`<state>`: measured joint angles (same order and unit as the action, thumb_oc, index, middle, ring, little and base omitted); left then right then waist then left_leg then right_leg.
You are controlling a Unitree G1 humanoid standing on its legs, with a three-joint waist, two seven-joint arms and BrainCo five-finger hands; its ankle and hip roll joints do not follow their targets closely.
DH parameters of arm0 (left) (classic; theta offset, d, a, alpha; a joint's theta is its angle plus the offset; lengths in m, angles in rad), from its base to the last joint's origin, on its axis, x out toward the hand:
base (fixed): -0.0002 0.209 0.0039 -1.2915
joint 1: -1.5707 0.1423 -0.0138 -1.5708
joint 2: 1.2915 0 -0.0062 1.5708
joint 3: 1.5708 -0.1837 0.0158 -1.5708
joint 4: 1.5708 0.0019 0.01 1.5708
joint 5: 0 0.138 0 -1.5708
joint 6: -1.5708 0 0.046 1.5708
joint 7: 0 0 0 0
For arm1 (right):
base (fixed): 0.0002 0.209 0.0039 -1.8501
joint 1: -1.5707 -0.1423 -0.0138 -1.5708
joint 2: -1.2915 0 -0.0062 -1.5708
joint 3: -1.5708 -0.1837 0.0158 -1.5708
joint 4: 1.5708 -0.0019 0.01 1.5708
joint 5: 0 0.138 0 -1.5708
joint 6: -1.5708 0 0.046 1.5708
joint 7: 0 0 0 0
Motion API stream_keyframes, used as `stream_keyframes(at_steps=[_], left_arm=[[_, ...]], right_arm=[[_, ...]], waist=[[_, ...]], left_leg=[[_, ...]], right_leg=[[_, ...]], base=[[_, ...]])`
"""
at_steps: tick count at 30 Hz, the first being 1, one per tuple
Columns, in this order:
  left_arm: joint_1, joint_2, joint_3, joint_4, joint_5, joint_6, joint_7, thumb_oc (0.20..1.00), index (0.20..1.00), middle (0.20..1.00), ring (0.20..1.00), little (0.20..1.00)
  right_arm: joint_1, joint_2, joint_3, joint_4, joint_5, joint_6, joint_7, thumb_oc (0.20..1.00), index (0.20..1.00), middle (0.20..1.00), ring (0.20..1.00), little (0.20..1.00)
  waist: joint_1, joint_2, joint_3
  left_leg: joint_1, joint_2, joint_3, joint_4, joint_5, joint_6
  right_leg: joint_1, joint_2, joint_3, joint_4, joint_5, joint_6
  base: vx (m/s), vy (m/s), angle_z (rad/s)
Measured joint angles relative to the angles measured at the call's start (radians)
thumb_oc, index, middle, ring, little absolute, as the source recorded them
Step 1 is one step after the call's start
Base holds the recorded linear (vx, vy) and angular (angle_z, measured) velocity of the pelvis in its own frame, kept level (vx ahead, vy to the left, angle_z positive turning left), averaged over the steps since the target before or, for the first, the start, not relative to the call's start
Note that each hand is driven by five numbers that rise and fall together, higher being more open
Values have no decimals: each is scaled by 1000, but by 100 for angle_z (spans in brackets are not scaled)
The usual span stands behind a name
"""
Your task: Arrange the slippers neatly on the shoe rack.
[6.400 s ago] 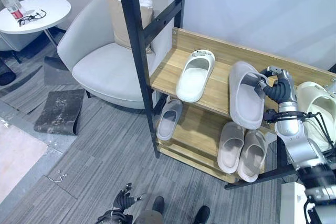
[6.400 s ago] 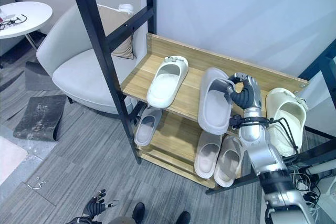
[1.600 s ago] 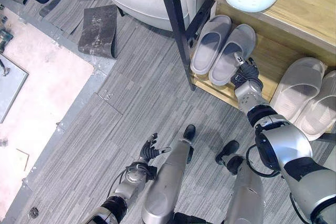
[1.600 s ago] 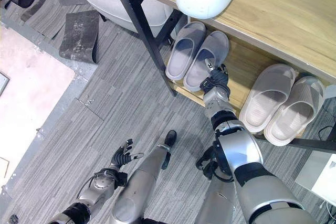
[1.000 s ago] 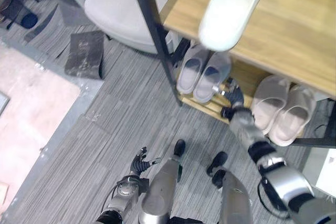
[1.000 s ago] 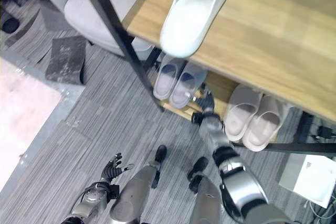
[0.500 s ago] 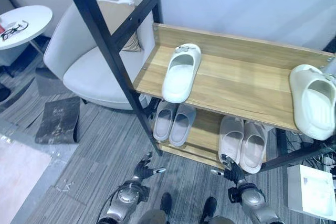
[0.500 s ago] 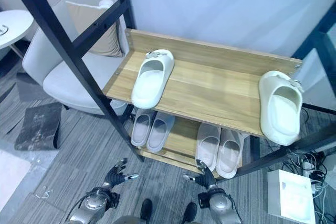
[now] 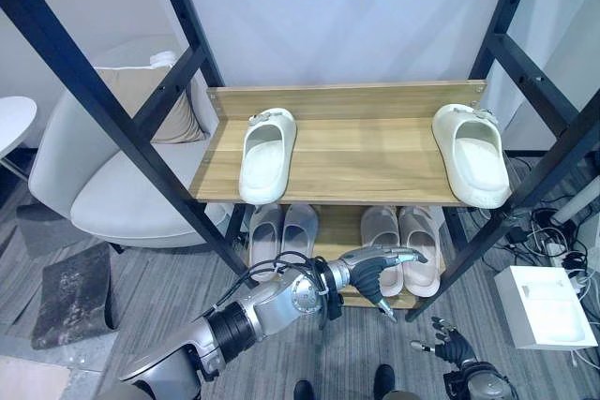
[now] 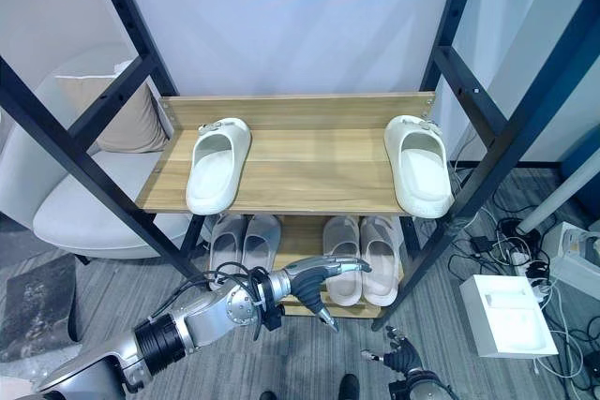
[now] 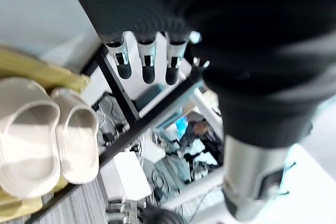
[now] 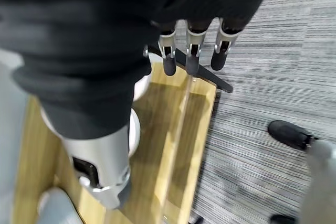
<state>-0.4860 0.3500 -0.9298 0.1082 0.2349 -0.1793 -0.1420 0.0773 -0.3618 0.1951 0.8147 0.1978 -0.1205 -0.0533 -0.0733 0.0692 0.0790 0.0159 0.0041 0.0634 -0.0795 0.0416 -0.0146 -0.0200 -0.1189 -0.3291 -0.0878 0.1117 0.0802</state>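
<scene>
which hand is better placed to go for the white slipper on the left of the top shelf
Left. The left hand is raised in front of the rack with straight fingers, just below the top shelf, nearer that white slipper. The right hand hangs low by the floor.

Soft, even light falls from overhead: the pale wall [image 9: 347,16] well above my left hand [image 9: 367,271] is bright without glare, and the top shelf [image 9: 375,152] carries only faint shadows. Just behind that hand's fingers [image 9: 403,255] the lower shelf [image 9: 344,227] lies dimmer, in the top board's shade. Past my right hand [image 12: 191,56] the wood and grey carpet [image 12: 262,77] are evenly lit, while the ribbed cover [image 12: 105,19] beside the fingers goes nearly black.
</scene>
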Motion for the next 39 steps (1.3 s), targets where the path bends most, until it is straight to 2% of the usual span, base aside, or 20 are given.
stream_keyframes(at_steps=[4,8,11,14,19,23,26,33,39], left_arm=[[1,3,103,-163,-177,-11,34,1000,1000,1000,1000,1000],[2,4,310,-267,-256,-30,149,1000,1000,1000,1000,1000],[3,49,481,-300,-252,-31,247,1000,1000,1000,1000,1000],[-1,85,581,-296,-203,-31,349,1000,1000,1000,1000,1000],[-30,219,620,-172,67,1,495,1000,1000,1000,1000,1000],[-32,272,625,-72,230,29,580,1000,1000,1000,1000,1000],[-41,296,622,84,335,97,632,1000,1000,1000,1000,1000],[-59,341,611,224,457,227,676,1000,1000,1000,1000,1000],[-97,345,587,289,492,274,697,1000,1000,1000,1000,1000]], right_arm=[[31,-18,-17,-32,1,0,-1,1000,1000,1000,1000,1000],[70,-19,-19,-59,1,-2,1,1000,1000,1000,1000,1000],[86,-13,-33,-59,1,-2,-1,1000,1000,1000,1000,1000],[93,-4,-46,-51,1,-2,-9,1000,1000,1000,1000,1000],[65,12,-46,2,-3,-2,-26,1000,1000,1000,1000,1000],[64,12,-46,0,-22,-3,-31,1000,1000,1000,1000,1000],[64,11,-37,-3,-36,-4,-34,1000,1000,1000,1000,1000],[62,16,-7,-14,-60,-5,-48,1000,1000,1000,1000,1000],[64,31,6,-45,-61,-8,-58,1000,1000,1000,1000,1000]], waist=[[2,11,1],[5,9,4],[7,13,11],[12,14,12],[31,17,15],[33,17,15],[27,18,15],[23,2,22],[2,-19,28]], left_leg=[[1,1,-1,0,0,0],[4,3,-3,0,0,-1],[7,5,-4,0,0,-1],[8,6,-6,0,1,-2],[15,7,0,0,1,-2],[18,7,4,0,1,-2],[18,8,6,0,0,-3],[1,8,31,0,0,-3],[-1,9,47,0,-1,-2]], right_leg=[[2,0,-1,0,0,0],[6,2,-5,0,-1,0],[9,4,-6,0,-1,-1],[13,5,-6,-1,-1,-1],[15,7,-3,-1,-1,-2],[15,7,2,-1,-1,-2],[14,8,5,-1,-1,-2],[-16,10,32,-1,8,-8],[-24,13,51,-1,9,-7]], base=[[2,-8,0],[3,-6,1],[42,-12,1],[48,1,3],[18,4,-3],[34,18,-3],[24,16,-4],[18,15,-9],[37,26,-7]])
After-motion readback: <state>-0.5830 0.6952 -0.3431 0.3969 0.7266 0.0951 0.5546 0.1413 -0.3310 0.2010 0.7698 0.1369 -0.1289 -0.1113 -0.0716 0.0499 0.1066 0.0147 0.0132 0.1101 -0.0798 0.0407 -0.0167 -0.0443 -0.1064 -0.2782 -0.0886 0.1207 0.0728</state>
